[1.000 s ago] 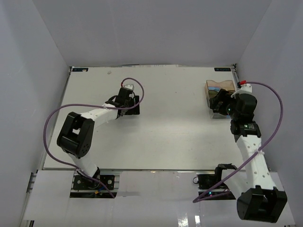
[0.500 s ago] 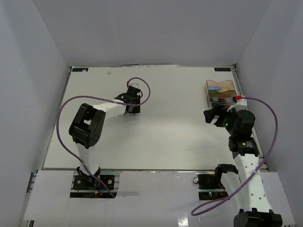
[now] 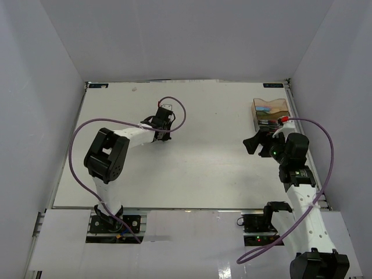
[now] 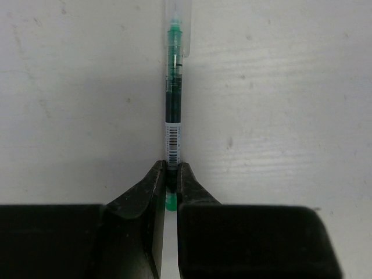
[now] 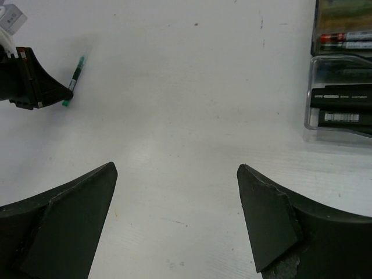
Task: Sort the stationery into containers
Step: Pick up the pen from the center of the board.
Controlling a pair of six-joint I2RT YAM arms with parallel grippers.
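- The table (image 3: 203, 168) carries everything: the trays are at the far right and the pen is left of centre, well apart from them.
- The amber tray (image 5: 317, 26) and the clear tray (image 5: 309, 87) adjoin. The amber one already holds red-ended pens, the clear one dark markers (image 5: 342, 96).
- The right end effector (image 5: 174, 174) hangs over bare table near the trays with its jaws spread wide and nothing between them.
- The left end effector (image 4: 172, 168) is low on the table, jaws pinched together on the tail of the pen, just ahead of its green end plug.
- The pen (image 4: 173, 110) lies flat on the table, pointing straight away from the left end effector. It has a slim dark barrel, green ink and a clear cap at the far end.
- Judged by its look, the pen is light and stiff, with a smooth round barrel that may roll or swivel in a narrow pinch.
- Because the hold is at the tail, the capped end will likely droop on lifting; a mid-barrel hold would balance better.
- The clear cap is a poor place to take hold, since it could pull off.
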